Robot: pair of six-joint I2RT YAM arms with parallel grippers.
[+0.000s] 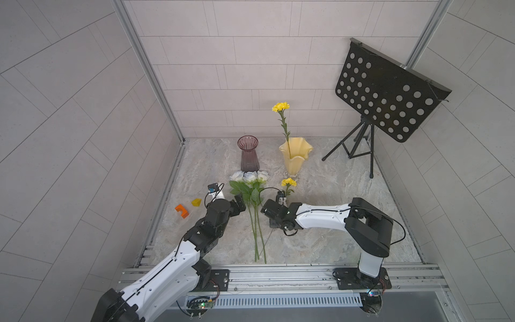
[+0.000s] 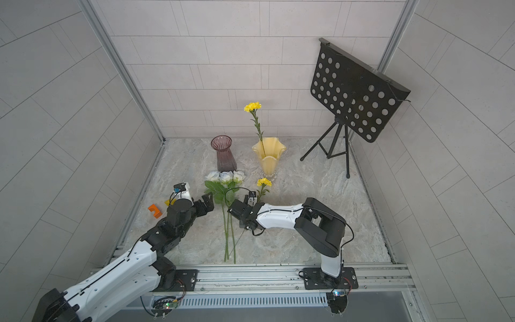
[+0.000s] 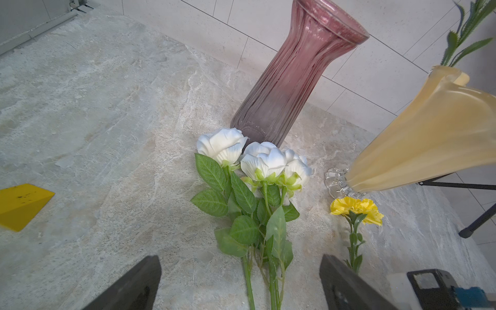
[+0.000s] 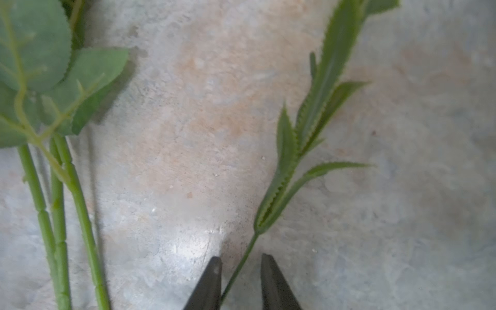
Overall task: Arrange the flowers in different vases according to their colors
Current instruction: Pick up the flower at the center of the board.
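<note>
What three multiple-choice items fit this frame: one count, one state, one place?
1. How many white roses lie on the table?
A one
B two
C three

2. The purple vase is:
A upright and empty
B upright, holding a rose
C tipped over

3. The upright yellow flower stands in:
A the purple vase
B the yellow vase
C neither vase

Key:
1 C: three white heads sit side by side in the left wrist view.
2 A: it stands on its base and nothing rises from its mouth in both top views.
3 B: the stem runs down into the ruffled yellow rim.
</note>
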